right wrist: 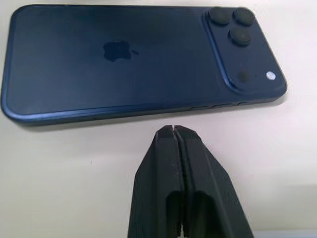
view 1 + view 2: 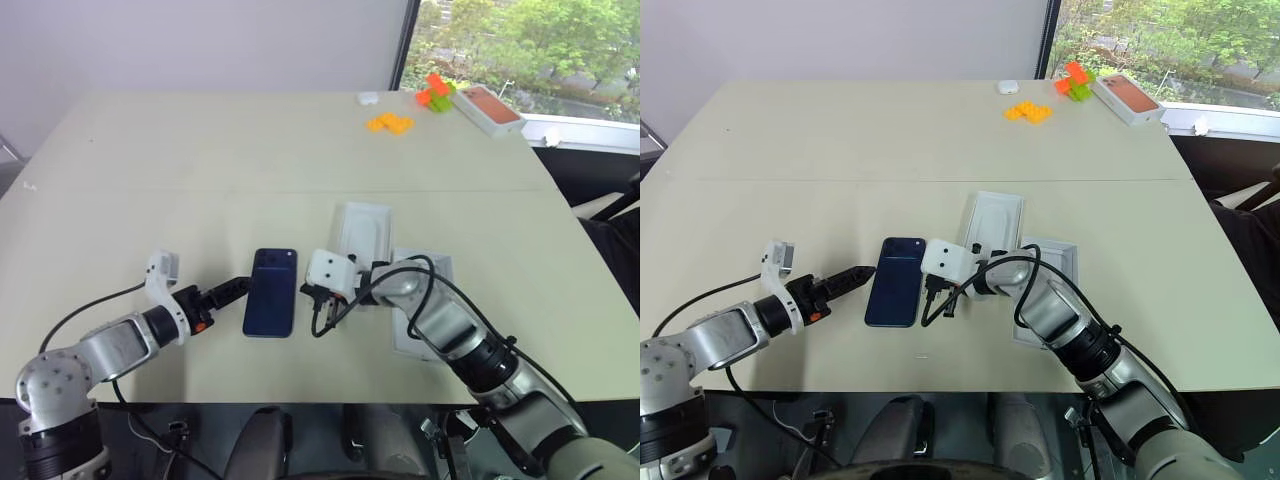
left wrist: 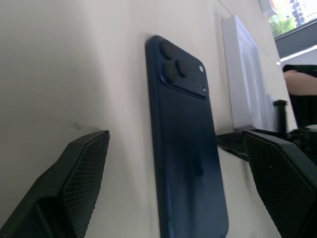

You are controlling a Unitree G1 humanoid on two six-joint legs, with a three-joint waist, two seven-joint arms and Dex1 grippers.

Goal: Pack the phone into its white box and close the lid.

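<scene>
The right gripper (image 1: 173, 130) is pressed fully together with nothing pinched, its tip parked on the table just beside the phone's (image 2: 271, 291) long right edge, maybe touching it, hard to call from here. The left gripper (image 2: 236, 287) is spread wide on the other side, so the phone is bracketed between the two, one finger (image 3: 74, 183) well off its left edge. The phone is lying flat, back up, camera end pointed away from the robot. Just right of it, a white insert (image 2: 361, 231) can be seen, and the white box (image 2: 424, 268) is tucked partly under the right arm. The lid can't be picked out for sure. So basically nothing is packed yet: the phone needs to be lifted, dropped into the box, then covered.
</scene>
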